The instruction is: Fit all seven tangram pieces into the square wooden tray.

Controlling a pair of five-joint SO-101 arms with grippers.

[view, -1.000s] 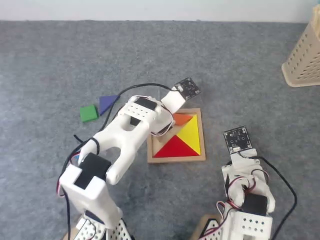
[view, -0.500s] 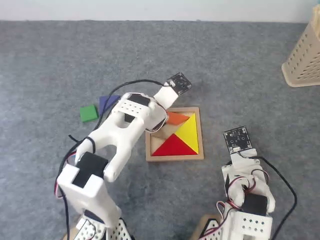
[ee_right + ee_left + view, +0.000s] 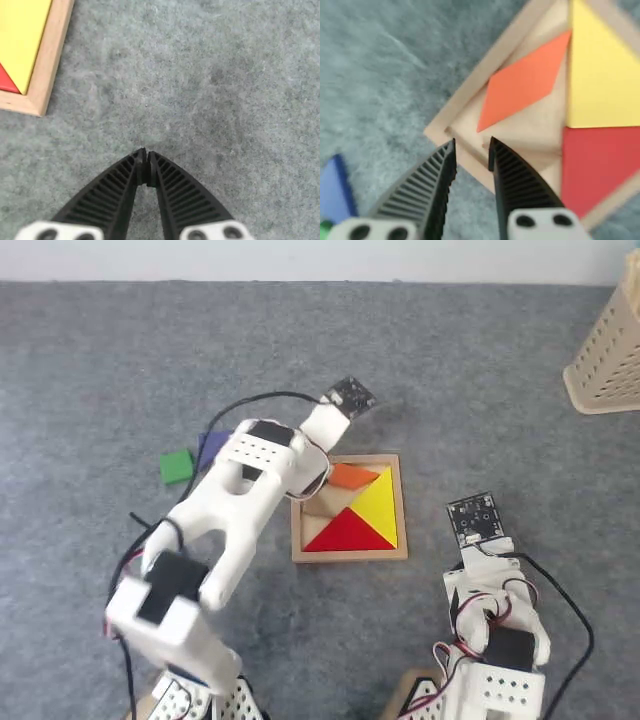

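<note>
The square wooden tray (image 3: pixel 300 550) lies mid-table and holds an orange parallelogram (image 3: pixel 352 476), a yellow triangle (image 3: pixel 379 505) and a red triangle (image 3: pixel 348 532). My left arm (image 3: pixel 262 455) leans over the tray's left side. Its gripper (image 3: pixel 471 144) is open a little with nothing between the fingers, and hovers over the tray's corner (image 3: pixel 440 131) beside the orange parallelogram (image 3: pixel 522 82). A green square (image 3: pixel 177 466) and a blue triangle (image 3: pixel 210 444), partly under the arm, lie on the carpet left of the tray. My right gripper (image 3: pixel 146 153) is shut over bare carpet near the tray's corner (image 3: pixel 42 75).
A tall beige perforated basket (image 3: pixel 608 340) stands at the far right edge. The right arm (image 3: pixel 492 625) sits low at the front right. A black cable (image 3: pixel 265 402) loops over the left arm. Grey carpet covers the table.
The left arm's wrist has swung left and back, uncovering the orange parallelogram in the tray. The tray has slid slightly left. The right arm has kept still.
</note>
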